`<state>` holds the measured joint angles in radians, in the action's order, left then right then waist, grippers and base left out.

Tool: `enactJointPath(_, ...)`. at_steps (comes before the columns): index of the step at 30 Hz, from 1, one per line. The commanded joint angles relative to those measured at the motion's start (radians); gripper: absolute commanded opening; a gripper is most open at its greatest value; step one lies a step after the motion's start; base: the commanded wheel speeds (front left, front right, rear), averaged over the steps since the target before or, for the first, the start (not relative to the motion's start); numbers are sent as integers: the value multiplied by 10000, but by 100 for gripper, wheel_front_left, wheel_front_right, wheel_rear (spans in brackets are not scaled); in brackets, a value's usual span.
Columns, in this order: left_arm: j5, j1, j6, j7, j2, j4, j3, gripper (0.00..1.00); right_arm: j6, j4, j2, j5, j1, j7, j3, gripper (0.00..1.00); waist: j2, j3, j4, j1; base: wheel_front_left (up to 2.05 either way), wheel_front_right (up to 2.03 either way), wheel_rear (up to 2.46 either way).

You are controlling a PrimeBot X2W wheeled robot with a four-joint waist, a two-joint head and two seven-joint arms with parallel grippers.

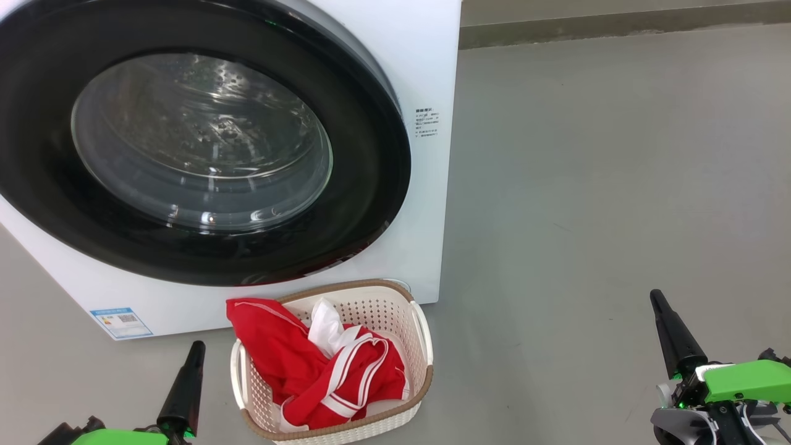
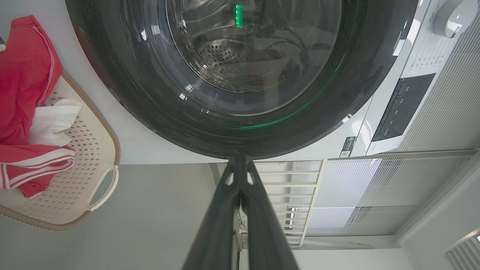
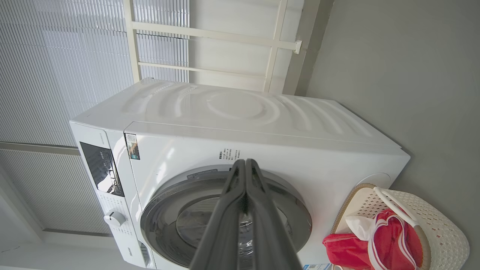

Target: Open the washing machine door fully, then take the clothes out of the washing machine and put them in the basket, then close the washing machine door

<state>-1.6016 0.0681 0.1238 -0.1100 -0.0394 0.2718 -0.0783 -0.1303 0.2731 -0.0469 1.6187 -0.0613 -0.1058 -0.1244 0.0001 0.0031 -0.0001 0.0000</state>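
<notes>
The round black washing machine door point(image 1: 204, 154) lies flat against the white washing machine point(image 1: 426, 74), its glass bowl showing the steel drum behind. On the floor just in front stands the cream basket point(image 1: 420, 334) holding the red and white clothes point(image 1: 321, 371), one red edge draped over its far-left rim. My left gripper point(image 1: 196, 347) is shut and empty, low at the left of the basket. My right gripper point(image 1: 656, 298) is shut and empty, off to the right over bare floor. The door point(image 2: 240, 123) and basket point(image 2: 93, 150) fill the left wrist view; the washer point(image 3: 240, 123) and basket point(image 3: 442, 225) sit ahead in the right wrist view.
Grey floor point(image 1: 587, 185) spreads to the right of the washer up to a wall base at the back. A control panel and dial point(image 2: 450, 15) sit on the washer's front top. A cream railing point(image 3: 210, 33) and ribbed wall panels stand behind the machine.
</notes>
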Motion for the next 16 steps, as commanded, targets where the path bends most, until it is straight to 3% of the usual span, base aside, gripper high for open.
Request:
enactJointPath(1,-70,398,69,-33,-108,-270,-355,0,-4,-287,-74,-61,-461,-35,154,0,-1,0,1,0,0,0,0)
enactJointPath(16,-70,398,69,-33,-108,-270,-355,0,-4,-286,-66,-70,-462,-45,143,0,-1,0,1,0,0,0,0)
